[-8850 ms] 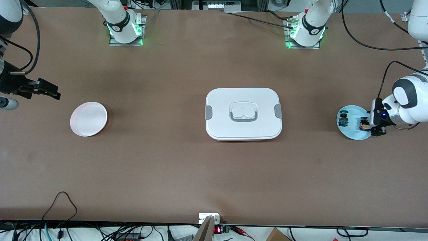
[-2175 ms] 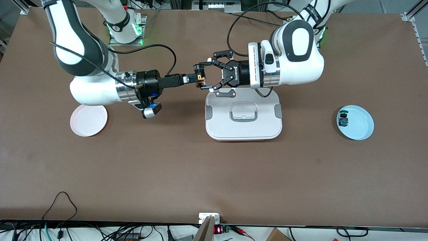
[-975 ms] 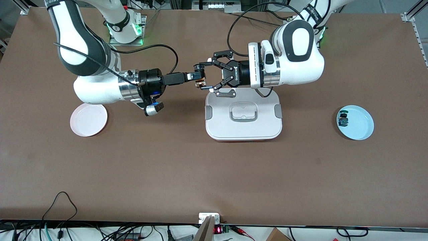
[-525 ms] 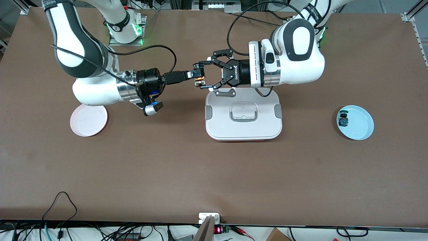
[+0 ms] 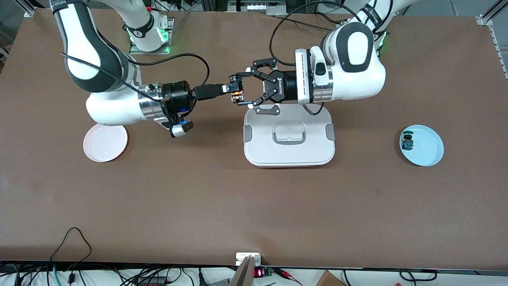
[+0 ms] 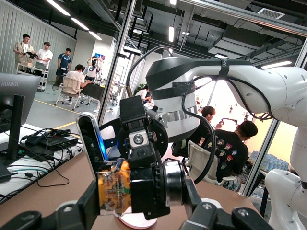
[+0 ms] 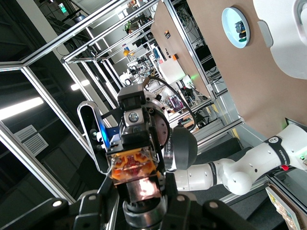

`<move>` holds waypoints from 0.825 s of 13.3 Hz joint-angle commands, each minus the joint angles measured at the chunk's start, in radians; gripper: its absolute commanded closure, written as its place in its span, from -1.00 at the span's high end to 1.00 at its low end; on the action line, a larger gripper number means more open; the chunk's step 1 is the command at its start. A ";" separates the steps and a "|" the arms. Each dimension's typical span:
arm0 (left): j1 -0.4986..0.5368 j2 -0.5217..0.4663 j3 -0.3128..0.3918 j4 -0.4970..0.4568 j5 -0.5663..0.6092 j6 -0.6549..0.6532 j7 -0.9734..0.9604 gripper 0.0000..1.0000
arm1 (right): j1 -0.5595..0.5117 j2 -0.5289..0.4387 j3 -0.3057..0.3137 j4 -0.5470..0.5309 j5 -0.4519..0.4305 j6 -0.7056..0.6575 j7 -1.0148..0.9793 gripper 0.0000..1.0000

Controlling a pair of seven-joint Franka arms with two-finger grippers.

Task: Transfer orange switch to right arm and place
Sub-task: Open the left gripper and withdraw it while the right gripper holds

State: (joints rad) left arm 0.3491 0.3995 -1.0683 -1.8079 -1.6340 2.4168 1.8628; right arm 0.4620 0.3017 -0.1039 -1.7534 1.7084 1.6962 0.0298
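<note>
Orange switch (image 6: 114,186) circuit face between right claw (image 5: 235,91) fingers, both wrist views.

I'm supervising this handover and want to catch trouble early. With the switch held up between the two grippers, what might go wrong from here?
1. The small black switch with the orange part is pinched at the tips of the right gripper, a small purchase; it may slip and drop onto the white lidded box or the brown table.
2. The left gripper stands close around the switch; pulling away, a finger may knock it askew.
3. The pink plate is toward the right arm's end, so a loose grip may fail in transit.
</note>
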 commanded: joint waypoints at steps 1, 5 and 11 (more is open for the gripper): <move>0.027 -0.013 -0.004 -0.016 -0.026 0.011 0.001 1.00 | -0.005 -0.004 -0.002 0.012 0.016 -0.021 -0.007 -0.97; 0.142 0.024 0.010 -0.022 -0.009 -0.051 0.021 1.00 | -0.003 -0.004 -0.002 0.012 0.019 -0.023 -0.007 -0.99; 0.199 0.146 0.189 0.059 0.240 -0.221 0.228 1.00 | -0.086 -0.001 -0.003 0.015 -0.039 -0.062 -0.047 -1.00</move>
State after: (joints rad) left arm 0.5552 0.5007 -0.9254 -1.8112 -1.5397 2.2481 2.0588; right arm 0.4209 0.3010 -0.1114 -1.7450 1.7004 1.6760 0.0103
